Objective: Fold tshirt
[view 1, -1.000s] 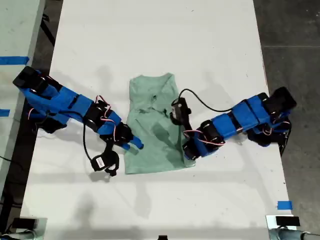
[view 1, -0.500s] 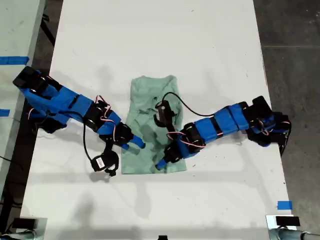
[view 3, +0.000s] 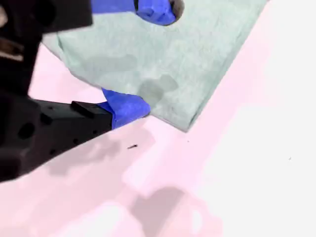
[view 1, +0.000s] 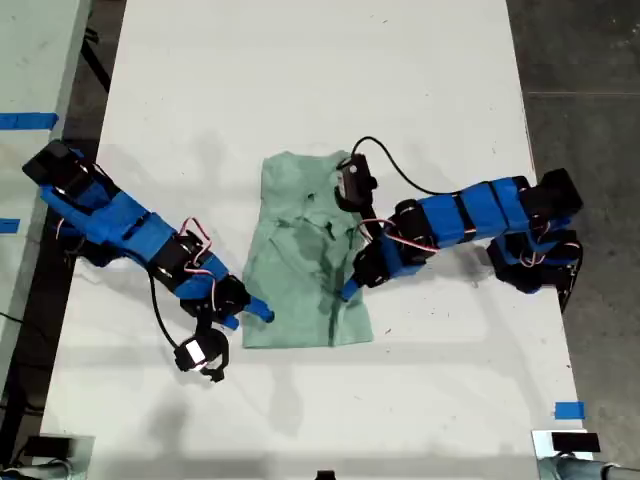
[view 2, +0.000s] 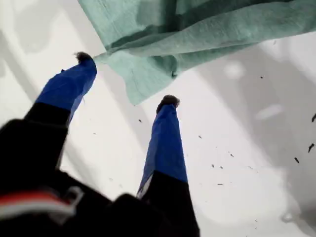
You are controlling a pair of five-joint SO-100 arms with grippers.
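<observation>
Tshirt [view 1: 300, 250] lies mid-tabletop [view 1: 300, 80], already narrowed to a tall strip. Its neck end is toward the exterior view's top and its hem toward the bottom. The cloth is rumpled down the middle, with a loose ridge along the edge on the exterior view's right.

My first gripper [view 1: 255, 312] comes in from the exterior view's left, at the strip's lower corner. In its wrist view the jaws stand well apart, and a layered corner of the tshirt [view 2: 197, 29] points into the gap between the tips. Nothing is held.

My second gripper [view 1: 348, 290] is over the opposite long edge. Its jaws are also apart, straddling the cloth: one tip is out over the tshirt [view 3: 197, 54], the other sits at its border on the tabletop. It has not pinched (no puckering at the tips).

Likely step: take both hem-side corners for the end-over-end fold.

To do it well:
- Slide each lower tip under every layer before closing, since the corner looks doubled.
- Bite at matching heights on both edges.
- Lift only enough to clear the tabletop.
- Carry both arms toward the neck together, or the strip will skew.
</observation>
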